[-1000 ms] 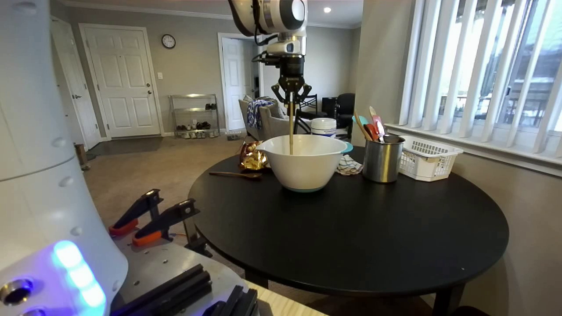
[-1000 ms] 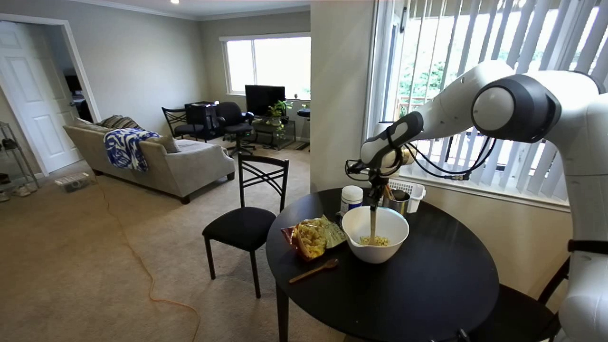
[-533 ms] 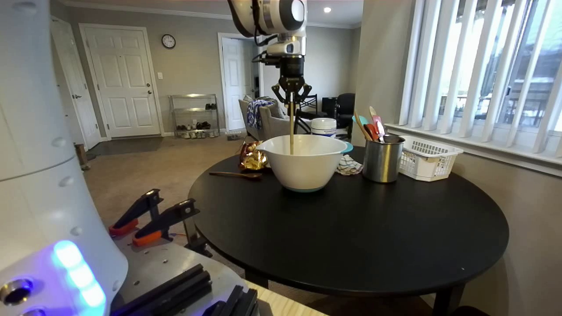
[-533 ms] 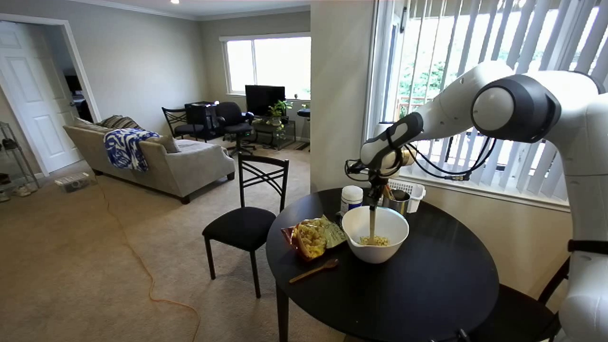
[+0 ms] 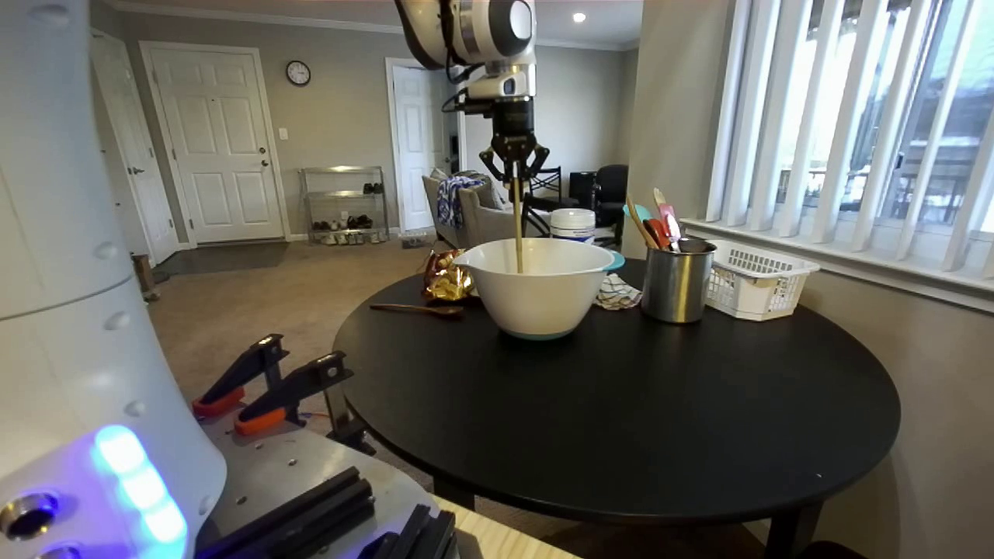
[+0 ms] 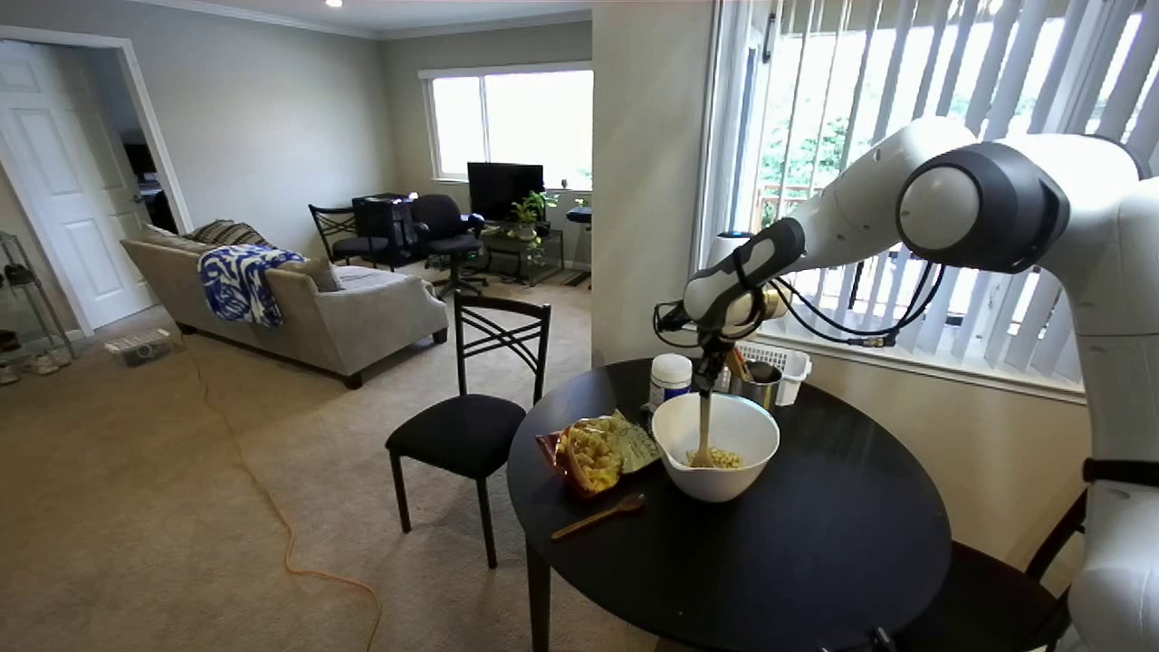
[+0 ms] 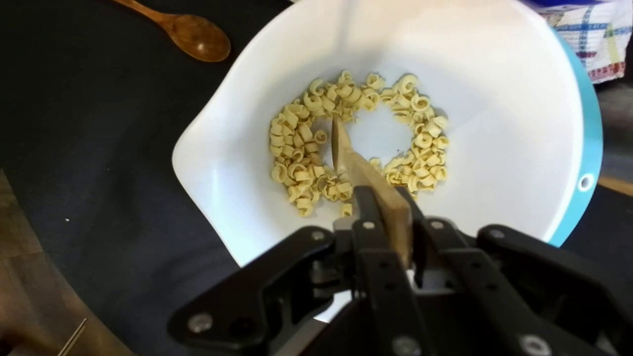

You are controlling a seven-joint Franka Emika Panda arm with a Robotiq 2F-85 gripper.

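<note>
My gripper (image 7: 385, 194) is shut on the handle of a light wooden utensil (image 7: 363, 170), also visible in both exterior views (image 5: 519, 225) (image 6: 704, 421). The gripper is above the white mixing bowl (image 5: 540, 299), and the utensil points down into it. The bowl has a pouring spout and a teal handle edge. Small yellow pasta pieces (image 7: 292, 143) lie in a ring on the bowl's bottom (image 7: 381, 133). The utensil's lower end is among the pasta at the spout side; whether it touches the bottom is unclear. In an exterior view the bowl (image 6: 715, 487) stands upright on the table.
On the round black table (image 5: 621, 411) are a brown wooden spoon (image 6: 598, 518), an open foil bag of yellow pieces (image 6: 593, 457), a white-lidded tub (image 6: 670, 378), a checked cloth (image 5: 618, 293), a metal utensil pot (image 5: 677, 287) and a white basket (image 5: 765, 287). A chair (image 6: 462, 435) stands beside it.
The gripper and utensil have shifted slightly left in an exterior view, and the utensil's tilt and turn have changed a little. The bowl and surrounding things have not moved.
</note>
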